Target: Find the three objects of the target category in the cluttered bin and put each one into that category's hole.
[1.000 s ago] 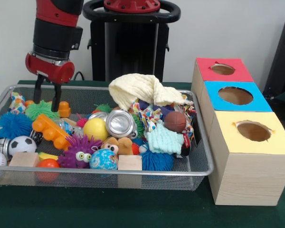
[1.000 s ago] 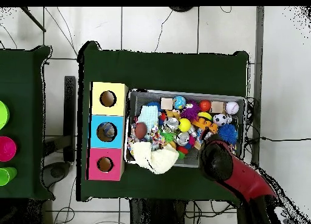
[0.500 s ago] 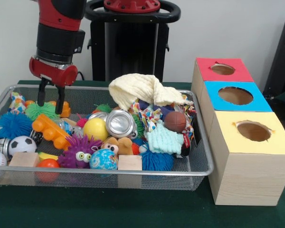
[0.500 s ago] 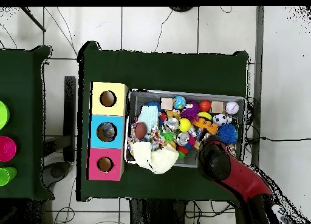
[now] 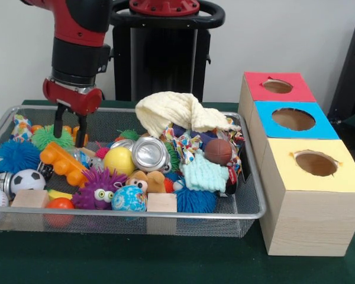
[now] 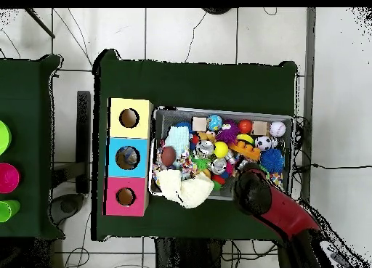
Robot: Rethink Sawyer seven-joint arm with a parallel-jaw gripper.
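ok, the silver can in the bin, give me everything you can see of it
The silver can is a shiny metal drink can, lying on its side near the middle of the bin, one round end turned toward the front camera. That end shows a raised rim and bright reflections; no label is readable. It rests on the toy pile, against the yellow ball on one side and the patterned cloth on the other, with the cream cloth just behind. From overhead it shows as a small silver spot. The gripper is clear of it, jaws open.

Robot lab: pedestal-mounted red arm (image 5: 77, 41), green-clothed table (image 6: 196, 76), tiled floor with loose cables (image 6: 196, 33).
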